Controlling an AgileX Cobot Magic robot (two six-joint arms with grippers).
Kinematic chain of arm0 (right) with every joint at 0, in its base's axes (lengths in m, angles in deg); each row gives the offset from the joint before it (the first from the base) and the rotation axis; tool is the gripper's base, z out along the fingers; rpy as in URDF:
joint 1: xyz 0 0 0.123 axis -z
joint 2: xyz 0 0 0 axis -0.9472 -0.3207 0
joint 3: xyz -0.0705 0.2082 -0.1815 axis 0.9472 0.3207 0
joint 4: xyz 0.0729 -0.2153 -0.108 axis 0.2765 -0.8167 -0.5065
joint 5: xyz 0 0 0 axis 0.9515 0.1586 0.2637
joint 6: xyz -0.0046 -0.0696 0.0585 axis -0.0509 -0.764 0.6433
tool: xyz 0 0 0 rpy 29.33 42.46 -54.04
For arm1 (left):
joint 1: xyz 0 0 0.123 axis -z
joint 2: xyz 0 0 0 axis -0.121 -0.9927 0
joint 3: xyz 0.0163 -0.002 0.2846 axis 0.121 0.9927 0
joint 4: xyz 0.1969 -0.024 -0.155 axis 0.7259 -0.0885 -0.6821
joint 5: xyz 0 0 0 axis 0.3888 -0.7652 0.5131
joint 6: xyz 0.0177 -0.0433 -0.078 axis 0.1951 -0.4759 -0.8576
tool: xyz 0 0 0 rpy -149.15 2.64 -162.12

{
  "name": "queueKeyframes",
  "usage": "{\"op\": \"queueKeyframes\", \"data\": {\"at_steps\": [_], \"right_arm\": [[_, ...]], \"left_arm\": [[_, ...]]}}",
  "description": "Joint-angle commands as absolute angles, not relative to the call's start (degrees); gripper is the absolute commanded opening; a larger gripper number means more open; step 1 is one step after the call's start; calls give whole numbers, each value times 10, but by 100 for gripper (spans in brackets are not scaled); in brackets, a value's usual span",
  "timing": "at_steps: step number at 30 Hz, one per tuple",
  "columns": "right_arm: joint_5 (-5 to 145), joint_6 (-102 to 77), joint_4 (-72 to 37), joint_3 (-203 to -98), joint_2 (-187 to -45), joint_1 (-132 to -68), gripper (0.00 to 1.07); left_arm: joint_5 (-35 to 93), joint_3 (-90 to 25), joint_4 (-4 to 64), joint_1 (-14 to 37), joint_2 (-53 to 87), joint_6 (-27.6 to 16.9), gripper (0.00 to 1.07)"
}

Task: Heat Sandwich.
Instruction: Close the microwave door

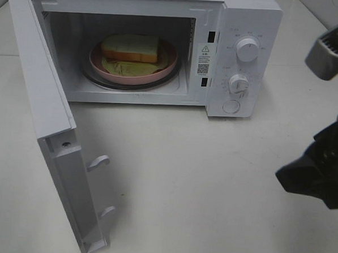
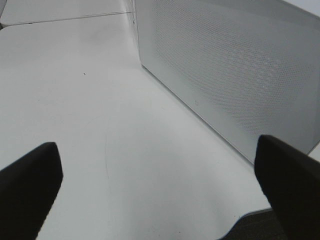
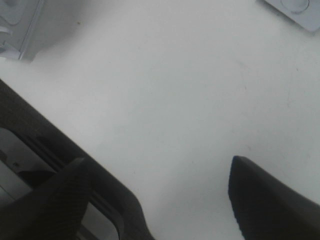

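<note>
The sandwich [image 1: 131,47], white bread with tan crust, lies on a round pink plate [image 1: 167,64] inside the white microwave [image 1: 248,17]. Its door [image 1: 40,91] is swung wide open to the left. My right arm [image 1: 320,163] hangs at the right edge of the high view, well clear of the microwave. In the right wrist view my right gripper [image 3: 157,165] is open over bare table with nothing between its fingers. In the left wrist view my left gripper [image 2: 157,150] is wide open and empty, beside a perforated white panel [image 2: 235,65] of the microwave.
Two knobs [image 1: 247,50] and a round button [image 1: 231,106] sit on the microwave's right panel. Two latch hooks [image 1: 99,162] stick out of the door's inner edge. A white table [image 1: 200,185] lies in front; its dark edge [image 3: 60,150] shows in the left wrist view.
</note>
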State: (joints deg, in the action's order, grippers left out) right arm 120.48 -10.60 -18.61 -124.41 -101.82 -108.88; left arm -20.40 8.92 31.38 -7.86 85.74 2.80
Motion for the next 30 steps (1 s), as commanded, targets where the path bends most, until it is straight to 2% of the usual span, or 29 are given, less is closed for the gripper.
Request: {"op": "queueKeyframes", "data": {"at_steps": [1, 11, 17, 20, 21, 30], "right_arm": [[1253, -100, -184, -1242, -990, -1089, 74], [1373, -100, -186, -1242, -910, -1089, 74], [1382, -100, -187, -1242, -855, -1077, 74], [1382, -100, -187, -1242, -823, -1035, 74], [1386, -100, -187, -1242, -802, -1001, 74], [1398, -100, -189, -1242, -709, -896, 74]], "left_arm": [[-200, 92, 311, -79, 873, 25, 100], [-200, 92, 311, -79, 873, 25, 100], [-200, 92, 311, -79, 873, 25, 100], [-200, 92, 311, -79, 873, 25, 100], [-200, 92, 311, -79, 873, 25, 100], [-200, 92, 311, -79, 873, 25, 100]]}}
